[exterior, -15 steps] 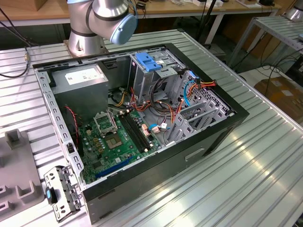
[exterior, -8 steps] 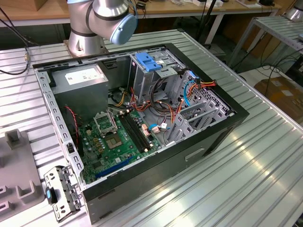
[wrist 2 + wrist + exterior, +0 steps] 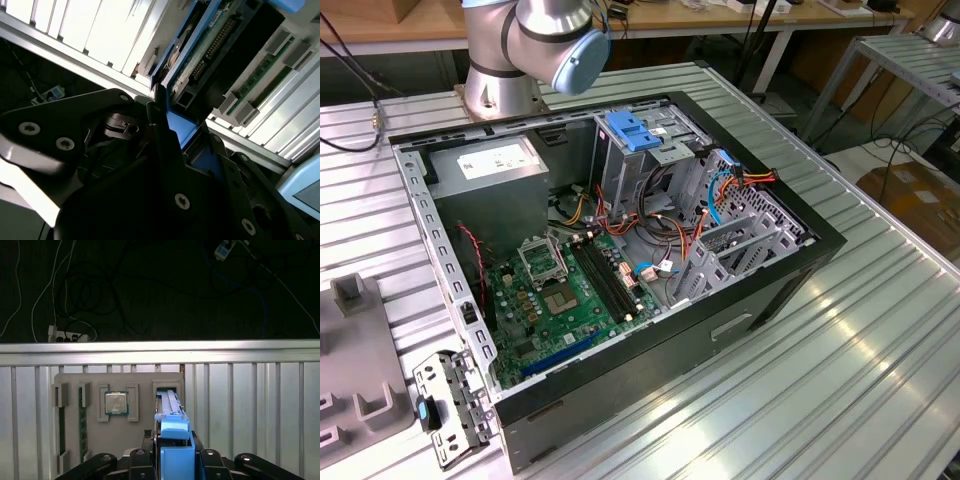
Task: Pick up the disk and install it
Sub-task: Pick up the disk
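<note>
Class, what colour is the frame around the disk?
Blue; the frame shows best in the first wrist view.

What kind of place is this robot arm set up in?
Probably a robotics lab or test workshop: an opened computer case sits on a ribbed aluminium table, the robot arm is mounted on the table beside it, and wooden workbenches stand behind.
</note>
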Robot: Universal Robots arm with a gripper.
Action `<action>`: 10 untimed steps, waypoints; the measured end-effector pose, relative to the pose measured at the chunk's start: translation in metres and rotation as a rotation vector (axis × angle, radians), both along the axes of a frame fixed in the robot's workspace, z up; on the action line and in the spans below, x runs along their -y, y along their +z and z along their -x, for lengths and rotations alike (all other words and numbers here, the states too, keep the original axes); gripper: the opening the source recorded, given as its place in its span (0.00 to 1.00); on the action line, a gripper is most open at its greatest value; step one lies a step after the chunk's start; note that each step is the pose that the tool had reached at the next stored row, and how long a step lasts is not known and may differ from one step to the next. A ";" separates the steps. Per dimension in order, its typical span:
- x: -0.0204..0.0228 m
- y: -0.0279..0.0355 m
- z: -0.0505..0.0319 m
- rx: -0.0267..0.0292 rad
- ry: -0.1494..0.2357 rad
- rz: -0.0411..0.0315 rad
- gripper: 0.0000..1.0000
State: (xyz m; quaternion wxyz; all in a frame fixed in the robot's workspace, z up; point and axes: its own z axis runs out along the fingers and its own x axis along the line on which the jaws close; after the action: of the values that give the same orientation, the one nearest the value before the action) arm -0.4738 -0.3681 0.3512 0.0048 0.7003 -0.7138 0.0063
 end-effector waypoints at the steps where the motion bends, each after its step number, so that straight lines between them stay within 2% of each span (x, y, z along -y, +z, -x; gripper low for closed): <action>1: 0.0000 0.0021 0.0000 -0.0001 0.000 0.0004 0.37; 2: 0.0000 0.0061 0.0000 0.0001 0.000 0.0010 0.37; 5: 0.0000 0.0120 0.0000 0.0001 0.000 0.0019 0.37; 10: 0.0000 0.0124 0.0000 0.0000 0.000 0.0022 0.37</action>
State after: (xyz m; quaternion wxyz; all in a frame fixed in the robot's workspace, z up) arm -0.4738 -0.3681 0.3635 0.0056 0.7003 -0.7138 0.0071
